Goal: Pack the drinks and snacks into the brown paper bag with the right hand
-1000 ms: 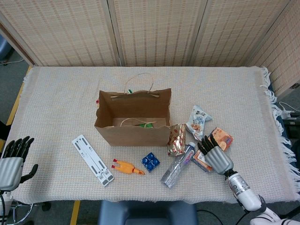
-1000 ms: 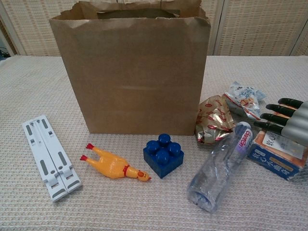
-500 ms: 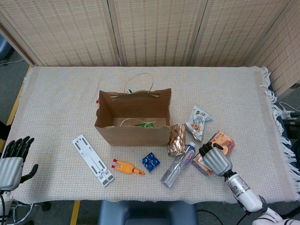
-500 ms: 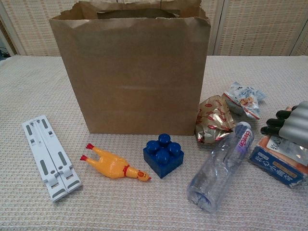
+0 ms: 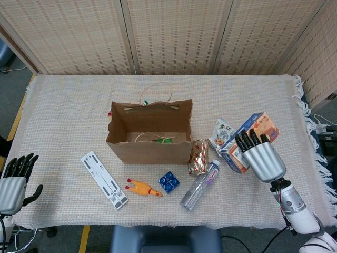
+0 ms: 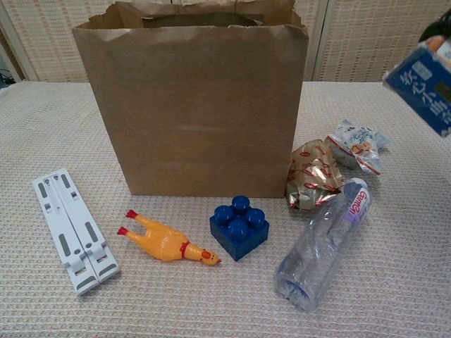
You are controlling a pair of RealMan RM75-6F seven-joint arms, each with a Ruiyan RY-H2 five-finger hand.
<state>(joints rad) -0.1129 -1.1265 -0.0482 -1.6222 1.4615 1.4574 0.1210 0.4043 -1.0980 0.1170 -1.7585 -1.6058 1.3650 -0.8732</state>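
My right hand (image 5: 261, 157) grips an orange and blue snack box (image 5: 251, 138) and holds it up in the air, right of the brown paper bag (image 5: 149, 132). The chest view shows only the box's blue end (image 6: 423, 86) at the upper right. The bag stands open with something green inside. On the cloth right of the bag lie a gold and red snack packet (image 5: 198, 156), a white snack pouch (image 5: 221, 134) and a clear plastic bottle (image 5: 199, 186). My left hand (image 5: 14, 182) hovers over the table's left front corner, fingers apart, holding nothing.
A white folding stand (image 5: 104, 179), a yellow rubber chicken (image 5: 142, 188) and a blue toy brick (image 5: 169, 182) lie in front of the bag. Woven screens stand behind the table. The cloth's fringe marks the right edge.
My right hand closed on the snack box and lifted it off the cloth, up and to the right. The left hand has not moved.
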